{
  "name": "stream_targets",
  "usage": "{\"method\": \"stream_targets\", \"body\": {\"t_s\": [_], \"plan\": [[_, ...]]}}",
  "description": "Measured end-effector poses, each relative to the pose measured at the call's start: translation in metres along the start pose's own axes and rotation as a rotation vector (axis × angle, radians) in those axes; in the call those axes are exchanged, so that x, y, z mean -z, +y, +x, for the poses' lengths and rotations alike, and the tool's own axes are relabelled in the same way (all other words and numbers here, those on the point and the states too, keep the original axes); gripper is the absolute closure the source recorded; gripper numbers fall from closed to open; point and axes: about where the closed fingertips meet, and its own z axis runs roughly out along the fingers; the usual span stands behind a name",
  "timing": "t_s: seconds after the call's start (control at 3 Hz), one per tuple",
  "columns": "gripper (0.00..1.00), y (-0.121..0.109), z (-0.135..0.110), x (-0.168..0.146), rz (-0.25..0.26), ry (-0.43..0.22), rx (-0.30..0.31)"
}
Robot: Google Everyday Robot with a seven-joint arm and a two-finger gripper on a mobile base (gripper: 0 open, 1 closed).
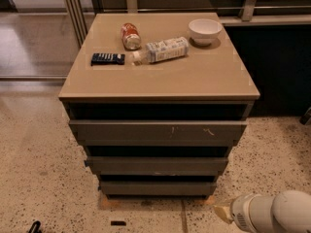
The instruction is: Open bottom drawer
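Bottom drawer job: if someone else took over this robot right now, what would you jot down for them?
Gripper: low at the lower right, near the floor, off the cabinet's bottom right corner and not touching it.
Bottom drawer: lowest of the three fronts, looks shut.
Done: the arm is down at drawer level, nothing more.
Left: bring the gripper to the bottom front, catch it, probably along its top edge as no handle shows, and pull it out.

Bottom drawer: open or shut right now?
Shut: the bottom drawer front sits back under the middle drawer, no inside showing. The gripper is low to its right, not touching.
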Motion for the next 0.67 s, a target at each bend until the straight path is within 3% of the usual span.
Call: {"method": "stream_targets", "body": {"t_s": [0.33, 0.67], "plan": [[1.0, 0.0, 0.002, -0.003, -0.004, -0.004, -0.006], [1.0, 0.001, 0.016, -0.028, -0.046, -0.046, -0.064]]}}
